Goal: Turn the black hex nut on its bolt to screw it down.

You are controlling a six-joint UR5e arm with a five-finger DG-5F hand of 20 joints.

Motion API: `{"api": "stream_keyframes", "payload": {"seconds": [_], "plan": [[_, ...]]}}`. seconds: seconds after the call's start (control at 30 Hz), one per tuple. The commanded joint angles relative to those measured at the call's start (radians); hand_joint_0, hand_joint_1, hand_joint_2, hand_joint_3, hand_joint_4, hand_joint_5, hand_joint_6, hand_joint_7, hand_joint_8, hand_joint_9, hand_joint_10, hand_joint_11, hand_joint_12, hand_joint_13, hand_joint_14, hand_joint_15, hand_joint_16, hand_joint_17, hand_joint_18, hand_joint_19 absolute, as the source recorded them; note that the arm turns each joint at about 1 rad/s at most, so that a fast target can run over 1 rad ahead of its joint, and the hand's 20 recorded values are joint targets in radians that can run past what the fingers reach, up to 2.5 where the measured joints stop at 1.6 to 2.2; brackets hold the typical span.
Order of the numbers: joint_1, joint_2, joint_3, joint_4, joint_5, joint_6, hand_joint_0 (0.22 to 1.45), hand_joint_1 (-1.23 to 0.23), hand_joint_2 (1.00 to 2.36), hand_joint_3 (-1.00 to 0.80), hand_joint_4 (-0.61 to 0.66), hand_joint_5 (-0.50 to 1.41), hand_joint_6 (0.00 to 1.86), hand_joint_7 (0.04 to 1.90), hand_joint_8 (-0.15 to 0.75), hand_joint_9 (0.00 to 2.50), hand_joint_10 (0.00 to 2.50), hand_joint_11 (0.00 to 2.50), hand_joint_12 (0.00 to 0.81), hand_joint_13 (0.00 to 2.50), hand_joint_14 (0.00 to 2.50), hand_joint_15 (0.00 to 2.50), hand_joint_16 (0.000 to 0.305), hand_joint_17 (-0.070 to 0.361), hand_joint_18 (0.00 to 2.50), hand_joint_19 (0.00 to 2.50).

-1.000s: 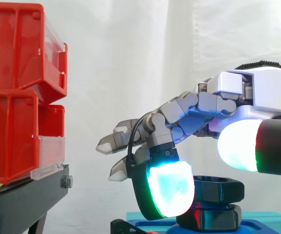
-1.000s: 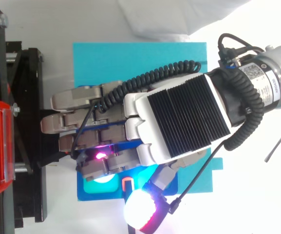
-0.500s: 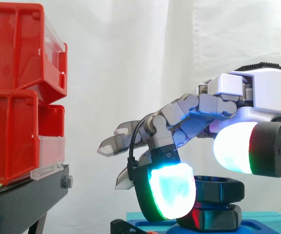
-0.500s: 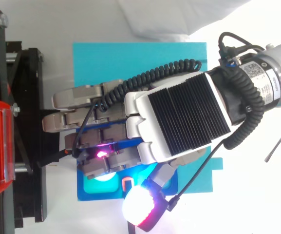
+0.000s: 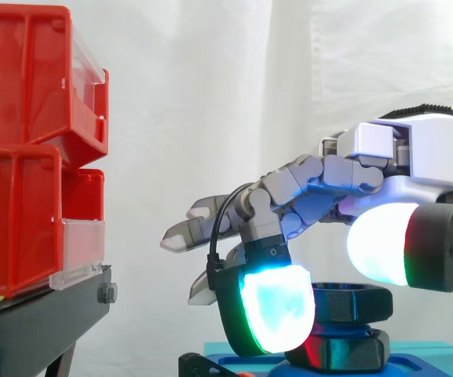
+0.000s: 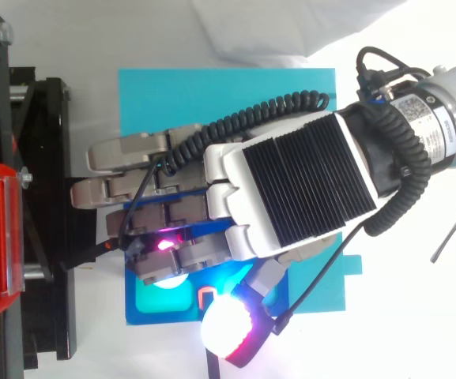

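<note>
Left of the black hex nut (image 5: 357, 303), red bins (image 5: 22, 118), contents hidden

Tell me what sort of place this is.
Probably a robotics lab bench: white curtain backdrop, red bins on a black stand, a black hex nut on a blue fixture.

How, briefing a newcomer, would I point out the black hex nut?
Find the blue fixture low in the side view, beneath the hand. Two black hexagonal pieces are stacked on it; the black hex nut is the upper one, above the lower hex piece.
</note>
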Motion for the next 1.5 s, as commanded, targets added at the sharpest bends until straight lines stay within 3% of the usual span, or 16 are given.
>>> {"api": "stream_keyframes", "payload": {"seconds": [0.0,0.4,0.73,1.17,1.47], "plan": [[-0.004,0.0,-0.001,0.004,0.0,-0.007,0.5,-0.25,1.0,-0.5,0.16,-0.09,0.67,1.26,0.237,0.75,0.0,0.1,0.257,0.34,0.0,0.0,0.045,0.101,0.1,0.17],[-0.017,0.0,-0.001,-0.002,-0.012,-0.007,0.5,-0.25,1.0,-0.5,0.16,-0.09,0.67,1.26,0.243,0.77,0.0,0.11,0.258,0.36,0.0,0.0,0.045,0.101,0.13,0.18],[-0.043,0.0,0.0,0.003,-0.041,-0.008,0.5,-0.25,1.0,-0.5,0.16,-0.09,0.66,1.26,0.242,0.76,0.01,0.1,0.26,0.36,0.0,0.0,0.045,0.101,0.13,0.18],[-0.094,0.0,-0.001,-0.016,-0.109,-0.013,0.5,-0.25,1.0,-0.5,0.16,-0.09,0.65,1.27,0.245,0.77,0.0,0.1,0.264,0.38,0.0,0.0,0.045,0.102,0.15,0.2],[-0.139,0.0,-0.001,-0.005,-0.163,-0.014,0.5,-0.25,1.0,-0.5,0.16,-0.09,0.65,1.27,0.247,0.77,0.0,0.11,0.266,0.39,0.0,0.0,0.045,0.102,0.16,0.2]]}}
